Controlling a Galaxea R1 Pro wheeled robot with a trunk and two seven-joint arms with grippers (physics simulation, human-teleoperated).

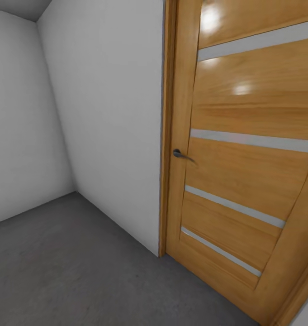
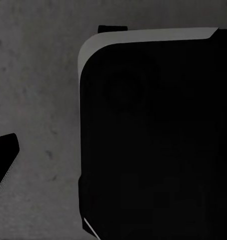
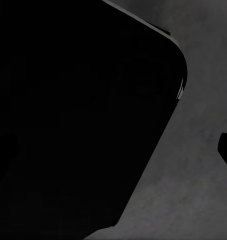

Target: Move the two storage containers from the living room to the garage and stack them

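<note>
The two storage containers are out of view. I am in the garage: plain grey-white walls [image 1: 108,113] meet in a corner above the dark grey speckled concrete floor [image 1: 59,271]. My left gripper [image 2: 113,165] hangs over that floor with one black fingertip [image 2: 4,159] at the picture's edge and nothing in it. My right gripper [image 3: 116,150] also hangs over the floor, its fingertip [image 3: 226,150] far out at the edge, holding nothing. Both look open.
A glossy wood door [image 1: 244,158] with pale horizontal strips and a dark lever handle [image 1: 180,154] stands close ahead on the right, shut in its frame. My black base [image 2: 153,140] sits beneath both wrists. Bare floor stretches to the left corner.
</note>
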